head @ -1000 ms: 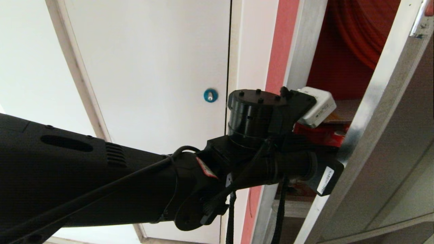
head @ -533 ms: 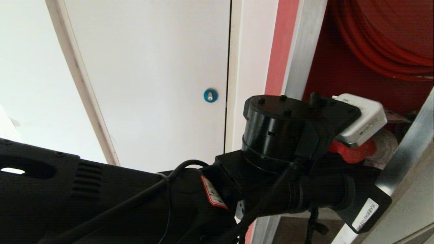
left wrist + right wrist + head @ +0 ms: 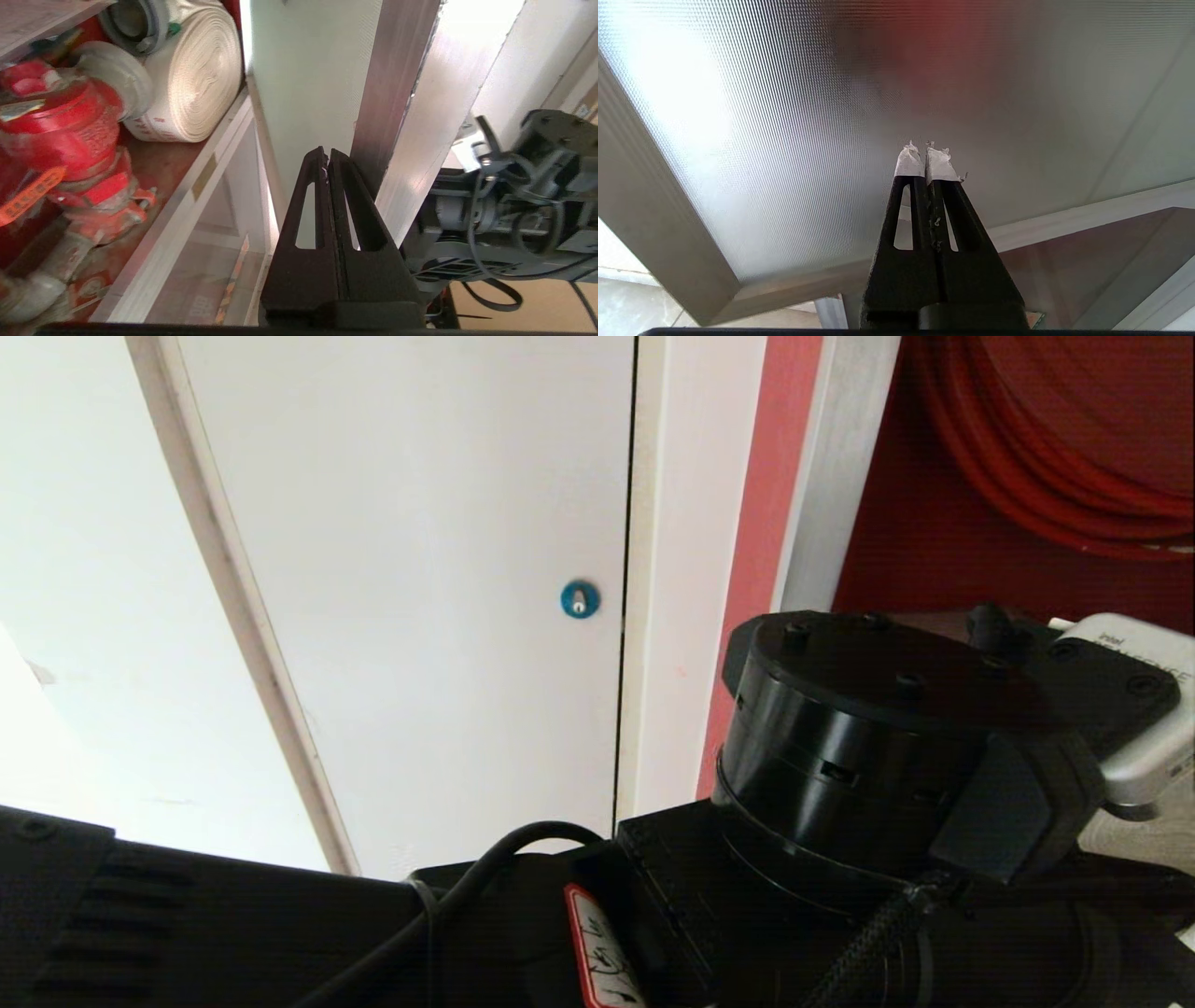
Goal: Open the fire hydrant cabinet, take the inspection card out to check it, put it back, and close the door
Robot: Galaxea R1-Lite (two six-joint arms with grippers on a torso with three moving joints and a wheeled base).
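Fire hydrant cabinet (image 3: 934,560) stands open before us at the right of the head view, its red interior bare to sight, with the red hose coil (image 3: 1055,439) hung high inside and the silver frame post (image 3: 831,476) beside a plain white door (image 3: 420,569) that bears a round blue lock (image 3: 580,598). Our left arm (image 3: 840,775) fills the lower part of that view, its wrist reaching toward the cabinet opening. From the left wrist we see the left gripper (image 3: 327,156) with its two black fingers pressed together and nothing between them, the tips lying just beside the aluminium frame of the door (image 3: 402,93). To one side of it, on the cabinet shelf, sit the red valve (image 3: 65,140) and the white rolled hose (image 3: 191,79). Our right gripper (image 3: 927,151) is likewise closed on nothing, its white-taped tips near a ribbed translucent pane (image 3: 808,116). We cannot find the inspection card in any view.
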